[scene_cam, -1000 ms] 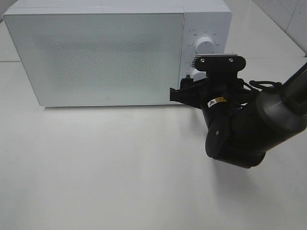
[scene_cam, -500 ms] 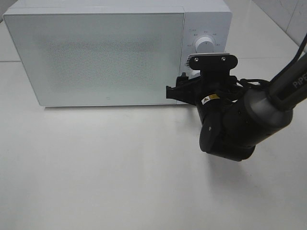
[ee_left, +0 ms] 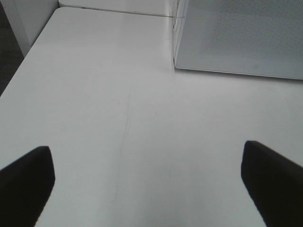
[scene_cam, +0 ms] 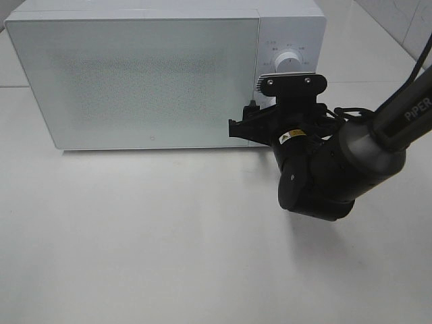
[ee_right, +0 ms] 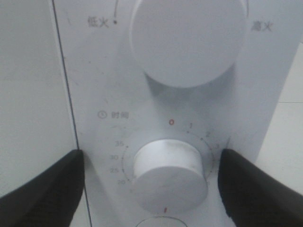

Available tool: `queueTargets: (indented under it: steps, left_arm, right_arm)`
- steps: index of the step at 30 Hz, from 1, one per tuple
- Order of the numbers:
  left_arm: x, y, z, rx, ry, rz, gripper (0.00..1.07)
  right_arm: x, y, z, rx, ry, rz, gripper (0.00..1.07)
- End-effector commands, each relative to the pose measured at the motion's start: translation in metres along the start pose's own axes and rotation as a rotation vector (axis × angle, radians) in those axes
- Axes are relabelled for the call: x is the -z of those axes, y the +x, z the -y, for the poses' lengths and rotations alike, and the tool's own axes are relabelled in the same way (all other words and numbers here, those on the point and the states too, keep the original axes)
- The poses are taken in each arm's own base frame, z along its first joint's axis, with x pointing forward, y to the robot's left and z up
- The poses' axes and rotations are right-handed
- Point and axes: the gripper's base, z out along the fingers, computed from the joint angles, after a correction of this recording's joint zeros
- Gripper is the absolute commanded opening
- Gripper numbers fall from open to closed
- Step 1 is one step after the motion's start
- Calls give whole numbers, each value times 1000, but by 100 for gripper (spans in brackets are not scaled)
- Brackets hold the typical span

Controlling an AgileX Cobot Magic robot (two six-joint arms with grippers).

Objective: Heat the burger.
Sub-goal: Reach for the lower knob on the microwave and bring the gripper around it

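Your right gripper [scene_cam: 244,126] hovering at 4 o'clock of microwave [scene_cam: 135,81], jaws standing apart, flanking timer knob [ee_right: 169,172], your left gripper [ee_left: 146,155] gaping over table [ee_left: 118,94]

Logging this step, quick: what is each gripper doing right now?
Left gripper: open, holding nothing.
Right gripper: open, straddling the lower dial of the microwave, not touching it.

We find bright, even light. The microwave [scene_cam: 135,81] door shows a grainy sheen, no hard glare. Before the microwave, the table [scene_cam: 135,243] bears a faint shadow beneath the right arm [scene_cam: 324,175]. Wrist views are soft, and the fingers [ee_right: 42,189] are blurred.
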Motion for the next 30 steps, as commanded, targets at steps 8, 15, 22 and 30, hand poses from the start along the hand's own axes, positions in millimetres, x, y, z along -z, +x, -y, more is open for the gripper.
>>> queueTargets:
  steps: [8, 15, 22, 30]
  left_arm:
    - [2, 0, 0, 7, 6, 27, 100]
    - [2, 0, 0, 7, 6, 27, 100]
    - [2, 0, 0, 7, 6, 27, 100]
    - [2, 0, 0, 7, 6, 27, 100]
  right_arm:
    - [-6, -11, 1, -21, 17, 68, 48]
    - [-6, -12, 1, -16, 18, 79, 22]
    - [-6, -14, 1, -12, 17, 105, 5]
    - [-6, -17, -1, -4, 6, 132, 0]
